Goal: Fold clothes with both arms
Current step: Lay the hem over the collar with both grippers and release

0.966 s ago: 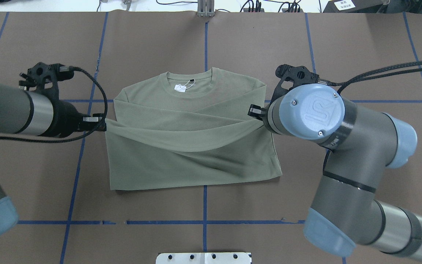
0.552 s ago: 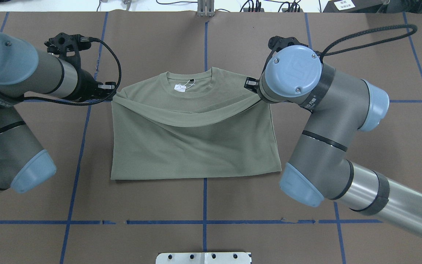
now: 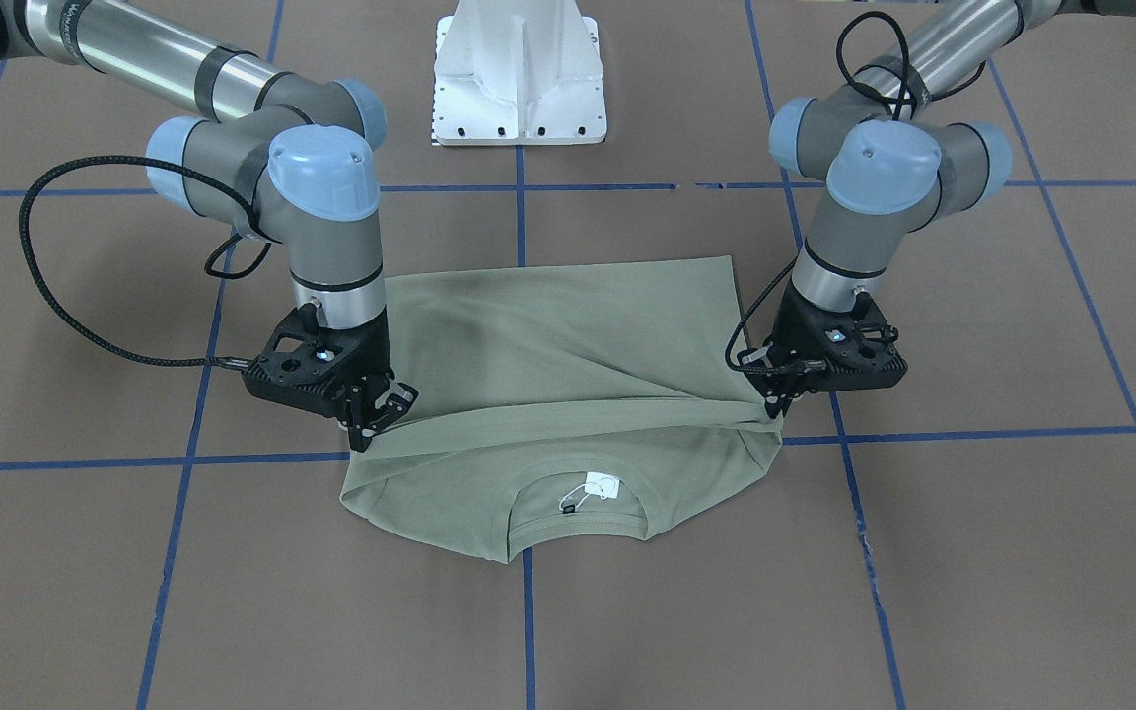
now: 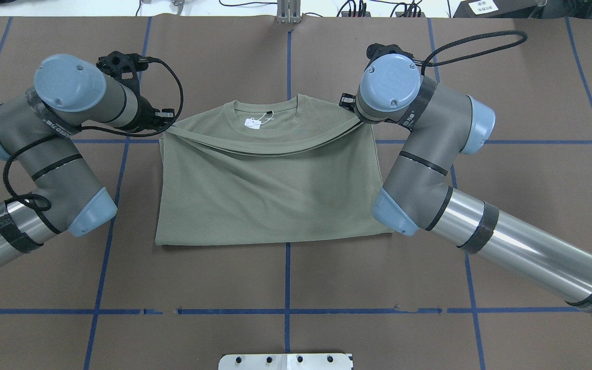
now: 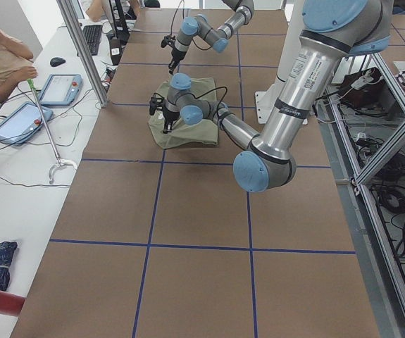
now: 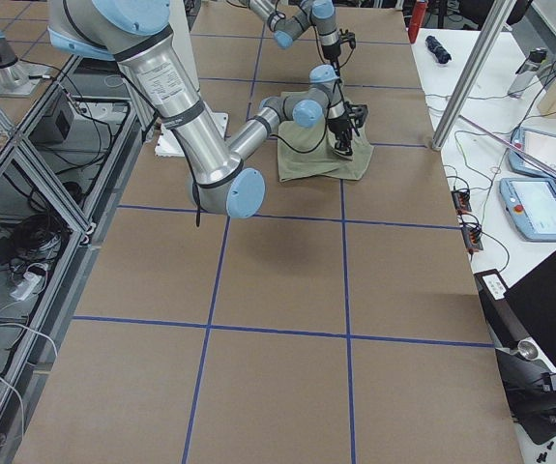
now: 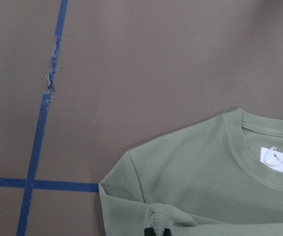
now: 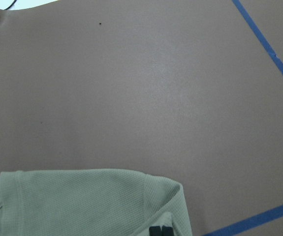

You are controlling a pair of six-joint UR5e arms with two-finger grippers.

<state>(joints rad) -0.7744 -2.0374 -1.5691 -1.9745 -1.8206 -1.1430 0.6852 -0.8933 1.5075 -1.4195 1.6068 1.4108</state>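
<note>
Two hands hold the shirt's bottom edge up by its shoulders.

The soft sage-green long-sleeved shirt (image 4: 270, 190) lies in the middle of the brown paper counter (image 4: 285, 288). The black left hand (image 4: 165, 126) and black right hand (image 4: 351, 112) each pinch one corner of the folded-over edge. That edge sags side to side between them, just short of the round neck (image 4: 265, 106). There is bare counter beyond it.
</note>
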